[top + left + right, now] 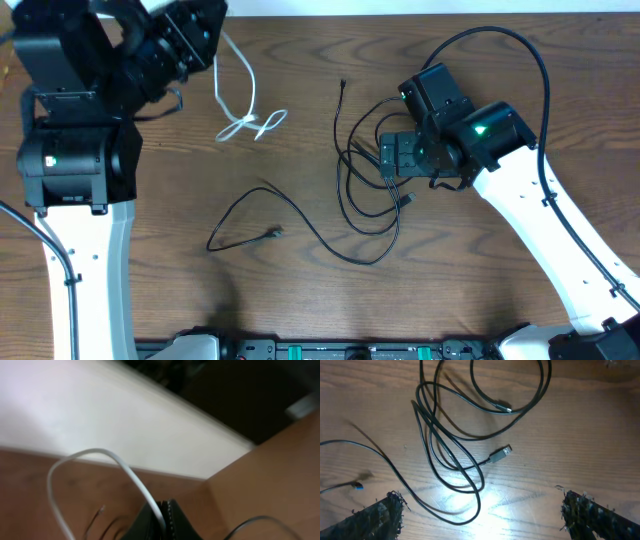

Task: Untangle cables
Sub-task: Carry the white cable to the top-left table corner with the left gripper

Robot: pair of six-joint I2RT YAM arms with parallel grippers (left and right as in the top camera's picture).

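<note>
**Overhead.** The left jaws are clenched on the white cable point(249, 88), which trails from them down to a knotted end on the table point(150, 280). The right jaws stand released directly over the black cables point(340, 190), a loose heap of crossing loops. A black strand runs out of that heap, on the side away from the right jaws.

**Left wrist.** The white cable point(95, 451) arcs up out of the shut jaws, clear of the table point(260, 485).

**Right wrist.** The black cables point(427, 420) overlap just ahead of the wide-spread jaws, with one loop reaching in between them. A plug point(501, 453) lies free ahead of the jaws.

**Step, as judged.** The white cable is being drawn aside and the black loops come next. The next move calls for closing on a single strand near the plug, not on a crossing.

**Writing.** No brand, label or text can be read in any view.
</note>
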